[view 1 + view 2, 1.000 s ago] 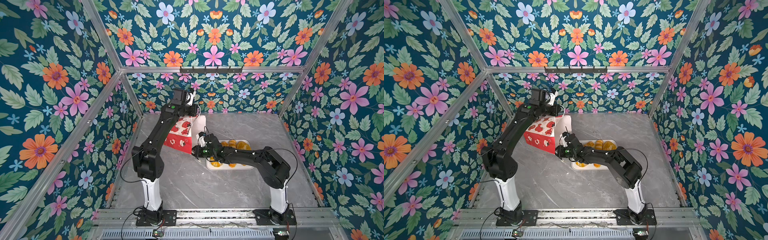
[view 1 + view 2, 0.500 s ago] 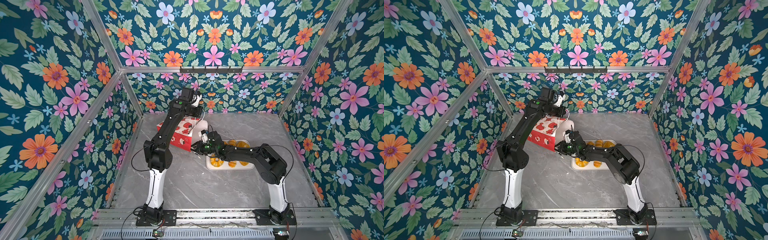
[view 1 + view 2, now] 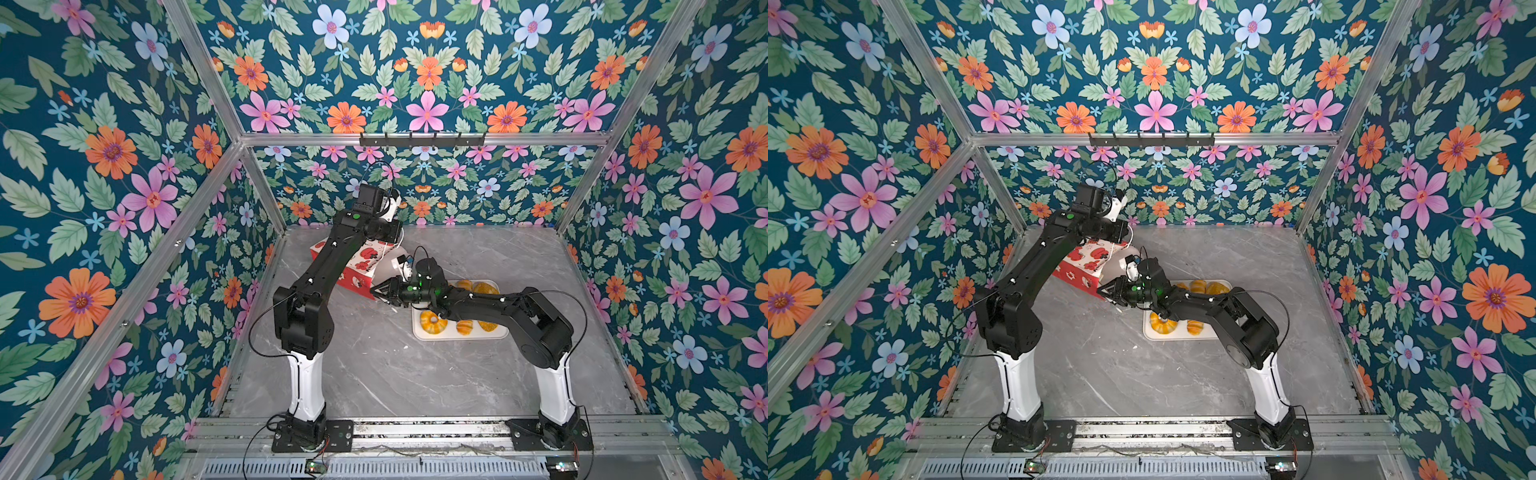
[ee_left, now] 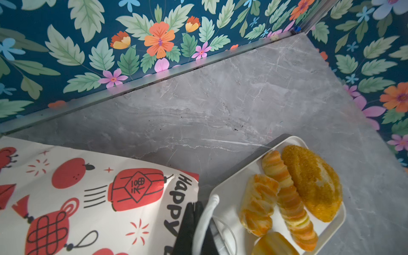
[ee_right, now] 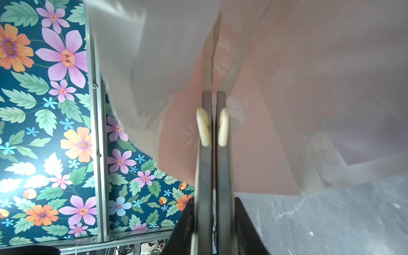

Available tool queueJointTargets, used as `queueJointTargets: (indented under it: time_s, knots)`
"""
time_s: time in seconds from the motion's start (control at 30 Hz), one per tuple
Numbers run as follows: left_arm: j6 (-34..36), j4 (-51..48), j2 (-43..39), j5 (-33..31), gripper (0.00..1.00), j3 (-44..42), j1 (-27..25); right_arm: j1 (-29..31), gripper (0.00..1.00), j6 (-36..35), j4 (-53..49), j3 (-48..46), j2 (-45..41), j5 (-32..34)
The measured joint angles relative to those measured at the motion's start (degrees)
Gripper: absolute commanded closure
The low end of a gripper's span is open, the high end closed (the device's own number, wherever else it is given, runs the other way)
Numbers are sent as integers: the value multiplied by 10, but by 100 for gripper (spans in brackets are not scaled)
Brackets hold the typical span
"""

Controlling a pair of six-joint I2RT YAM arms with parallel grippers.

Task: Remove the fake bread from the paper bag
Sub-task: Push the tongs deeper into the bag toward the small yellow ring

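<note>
Nearest in, open grey counter (image 3: 374,374), then the white tray (image 3: 417,332) right of the middle, and the bread (image 3: 484,287) sits on it: ring bun (image 3: 433,322) at its near left corner, and in the left wrist view the seeded loaf (image 4: 313,183), ridged loaf (image 4: 289,198) and flaky pastry (image 4: 258,205) lie side by side. The right arm stretches across over the tray, and the right claw (image 3: 374,291) is just off the tray's far left corner, fingers squeezed almost together with a paper edge running into the slit: it's pinching the paper bag (image 3: 368,259). That bag is tipped on a slant toward the far left of the counter, white face with red lanterns up, mouth end toward the tray. Farthest back, the left claw (image 4: 194,205) is clamped tight at the mouth edge, white cord handle (image 4: 205,212) curling round it
</note>
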Motion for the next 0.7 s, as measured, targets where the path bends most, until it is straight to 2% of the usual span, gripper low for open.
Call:
queueJointTargets:
  time_s: [0.23,0.33,0.47,0.7]
  knots:
    - [-2,14,1,2,100,-2,0,0,74,91,97,-6,15,-44]
    - [-2,23,-1,6,100,-12,0,0,74,97,105,-10,10,-48]
    - [-4,34,-22,11,100,-47,0,0,74,36,41,-19,-21,-33]
    - [-8,104,-122,27,100,-174,0,1,74,-117,-125,-27,-54,58]
